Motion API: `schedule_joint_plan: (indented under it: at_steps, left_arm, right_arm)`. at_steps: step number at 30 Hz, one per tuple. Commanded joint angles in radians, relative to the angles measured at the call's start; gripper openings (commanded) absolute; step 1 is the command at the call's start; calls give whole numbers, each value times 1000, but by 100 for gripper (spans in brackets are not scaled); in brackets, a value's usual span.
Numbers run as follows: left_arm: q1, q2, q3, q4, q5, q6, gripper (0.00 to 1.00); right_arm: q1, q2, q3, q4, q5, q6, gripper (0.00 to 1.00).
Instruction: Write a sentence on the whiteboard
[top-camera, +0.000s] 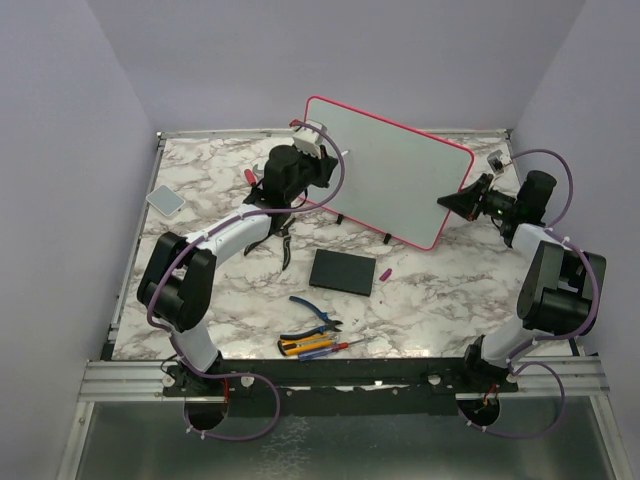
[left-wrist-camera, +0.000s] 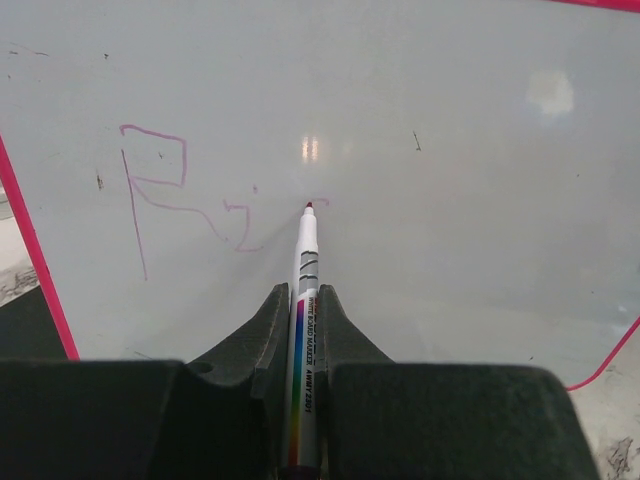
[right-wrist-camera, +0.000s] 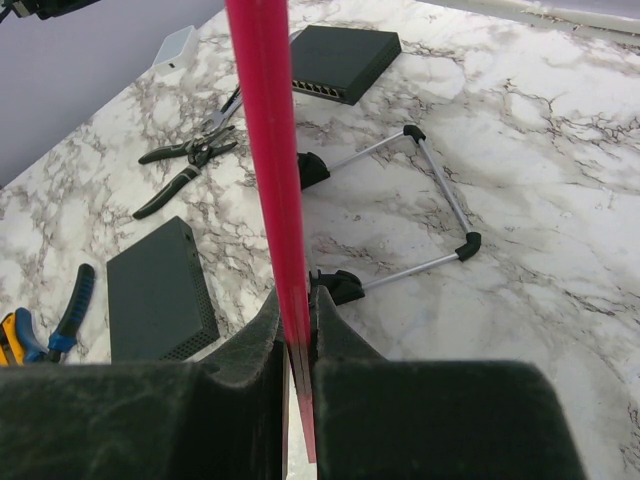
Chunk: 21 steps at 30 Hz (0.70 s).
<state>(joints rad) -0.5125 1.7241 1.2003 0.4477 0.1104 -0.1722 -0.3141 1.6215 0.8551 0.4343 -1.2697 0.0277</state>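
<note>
Your left tool (left-wrist-camera: 304, 295) is clenched on a white, rainbow-striped whiteboard marker (left-wrist-camera: 306, 245). Its tip meets the large pink-framed whiteboard (left-wrist-camera: 460, 230) just ahead. The faint pink letters lie left of the tip, so press lightly and stroke rightward. Your right tool (right-wrist-camera: 296, 305) grips the board's frame; brace it.

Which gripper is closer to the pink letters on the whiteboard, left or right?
Left. The left gripper holds a marker with its tip just beside the letters; the right gripper clamps the whiteboard by its red frame, at the opposite edge.

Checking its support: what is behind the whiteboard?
A metal wire stand with black feet props the whiteboard from behind, resting on the marble table. From above, the board hides most of it.
</note>
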Motion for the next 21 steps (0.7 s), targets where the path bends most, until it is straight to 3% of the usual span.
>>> schedule_joint_plan:
  at_steps: [1, 21]
  left_arm:
    - [4, -24, -27, 11, -36, 6, 0]
    - [-14, 4, -33, 23, 42, -7, 0]
  right_arm:
    - [2, 27, -25, -32, 87, -31, 1]
    - [3, 29, -22, -36, 88, -31, 1]
